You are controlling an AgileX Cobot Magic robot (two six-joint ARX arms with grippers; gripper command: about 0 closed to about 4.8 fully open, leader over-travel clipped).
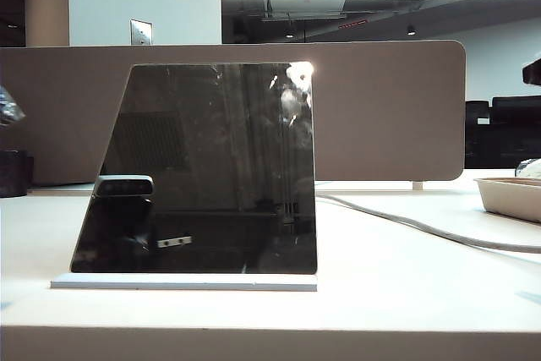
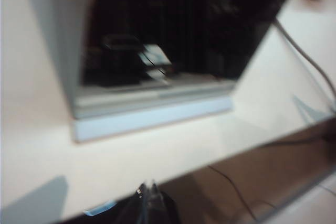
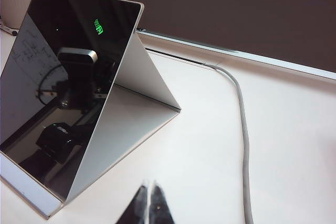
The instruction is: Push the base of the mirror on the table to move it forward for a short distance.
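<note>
A: Ext view first. Where was the mirror [image 1: 203, 166]?
B: Upright near the front of the table [image 1: 406, 285], left of centre, on its base [image 1: 183, 282], a thin white slab running side to side along the table's front edge. Grey cable [image 1: 423, 227] trailed off on the right, tray [image 1: 511, 196] at the far right, beige divider [image 1: 380, 107] behind. No arms in that view.

A: Left wrist?
B: Blurry. Left gripper [image 2: 148, 192] hung above the height of the table top, tips looked pressed together, nothing held. The base [image 2: 152, 119] lay across its line of sight, long side facing it, table surface between them. Not touching.

A: Right wrist?
B: Right gripper [image 3: 148, 195] also closed, empty, above the table [image 3: 273, 129]. It looked at the mirror [image 3: 63, 77] from the side, rear prop visible. Base corner [image 3: 31, 198] sat well off to the left of the tips; cable [image 3: 242, 124] ran on the other side.

A: Which arm for the push?
B: Probably left. It faced the slab's long front edge squarely, so a push away from the edge should go straight. Right was nearer but at one end; likely to twist it.
</note>
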